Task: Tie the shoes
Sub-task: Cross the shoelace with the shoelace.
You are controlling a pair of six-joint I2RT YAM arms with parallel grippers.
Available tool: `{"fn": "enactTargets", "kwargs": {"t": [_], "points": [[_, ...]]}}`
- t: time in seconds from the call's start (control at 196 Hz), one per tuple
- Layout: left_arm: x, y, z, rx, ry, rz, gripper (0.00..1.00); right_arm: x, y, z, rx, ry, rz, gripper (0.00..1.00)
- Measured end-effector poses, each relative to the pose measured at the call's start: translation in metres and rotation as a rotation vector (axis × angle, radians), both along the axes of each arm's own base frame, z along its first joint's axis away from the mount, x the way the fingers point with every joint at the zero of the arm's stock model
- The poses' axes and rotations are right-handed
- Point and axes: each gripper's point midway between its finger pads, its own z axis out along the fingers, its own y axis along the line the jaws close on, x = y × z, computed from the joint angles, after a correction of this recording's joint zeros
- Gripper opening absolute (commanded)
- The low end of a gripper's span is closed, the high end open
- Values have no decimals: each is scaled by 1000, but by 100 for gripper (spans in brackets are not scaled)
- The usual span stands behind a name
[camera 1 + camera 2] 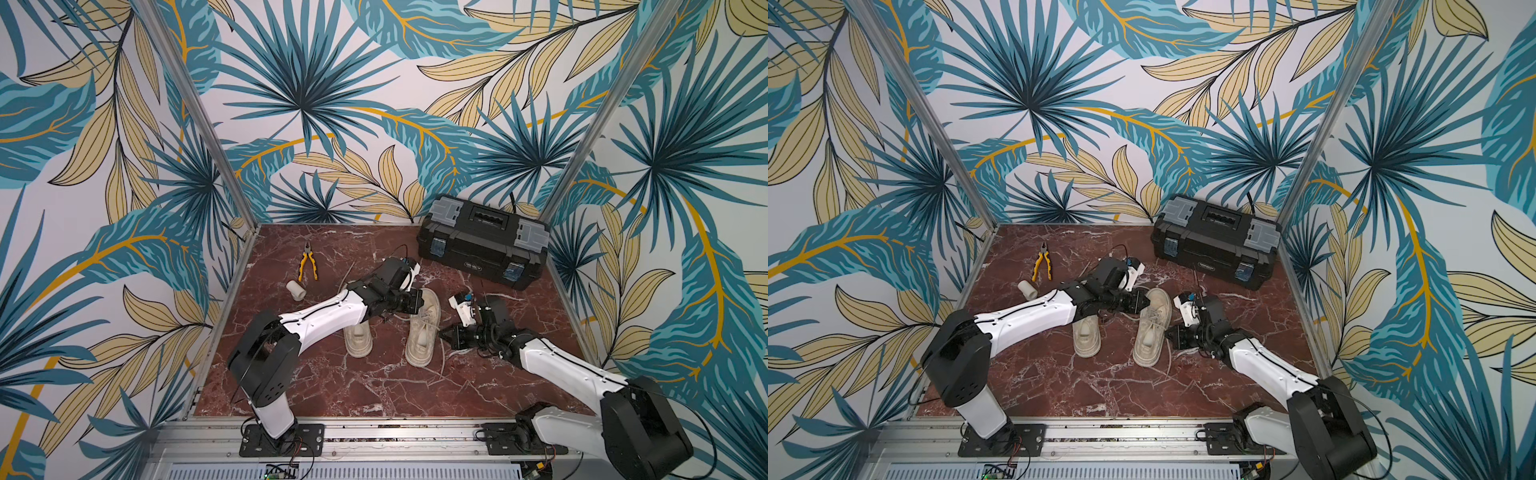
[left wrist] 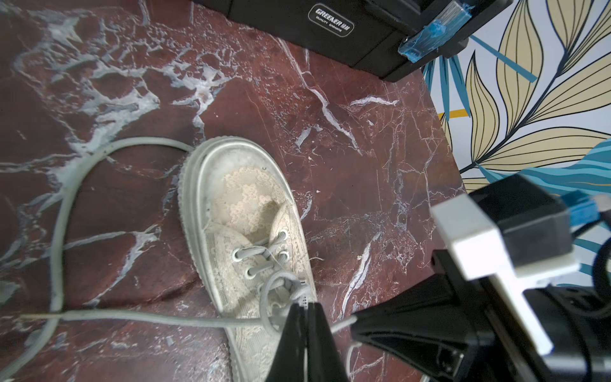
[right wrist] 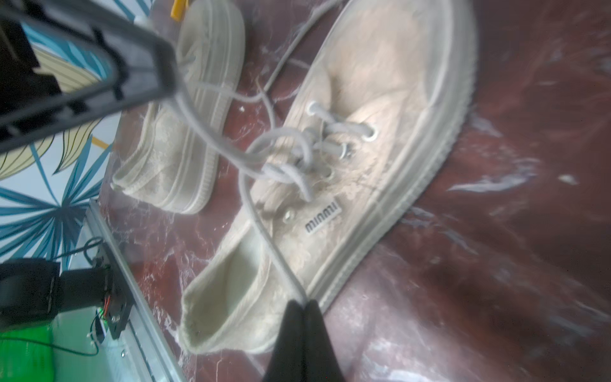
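My left fingers (image 2: 297,334) and right fingers (image 3: 294,330) each pinch the right shoe's (image 1: 422,336) lace (image 3: 264,231), which looks limp and slip-prone.

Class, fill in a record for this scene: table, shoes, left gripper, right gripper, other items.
table: red marble
shoes: beige pair, side by side; one's lace loose
left gripper: shut on that lace
right gripper: shut on the same lace
other: toolbox, pliers, white cylinder
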Motion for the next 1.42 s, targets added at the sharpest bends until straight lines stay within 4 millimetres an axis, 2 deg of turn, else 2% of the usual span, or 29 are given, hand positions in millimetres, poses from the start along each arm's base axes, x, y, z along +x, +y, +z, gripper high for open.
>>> {"fn": "enactTargets", "kwargs": {"t": [0.117,0.28,0.372,0.652,0.851,0.907,0.989,1.126,1.269,1.422], "points": [[-4,4,4,-1,-15,-9,0,4,-16,2,-13,7,-68,0],[-14,4,2,4,-26,-39,0,-3,-24,-8,-14,108,-124,0],[-23,-3,2,9,-40,-78,0,-2,-22,-4,8,150,-154,0],[-60,-32,0,19,-58,-197,0,20,-14,9,62,226,-223,0],[-74,-44,-24,51,-19,-239,1,33,-6,15,74,231,-226,0],[-76,-47,-34,61,-1,-246,5,35,-3,16,76,230,-219,0],[-78,-49,-45,69,21,-252,16,35,0,14,74,232,-207,0],[-80,-51,-46,61,32,-257,32,34,1,11,53,217,-177,0],[-81,-47,-32,61,0,-259,43,34,0,11,24,184,-140,0],[-82,-32,4,59,-63,-234,50,34,-2,9,-9,159,-112,0]]}}
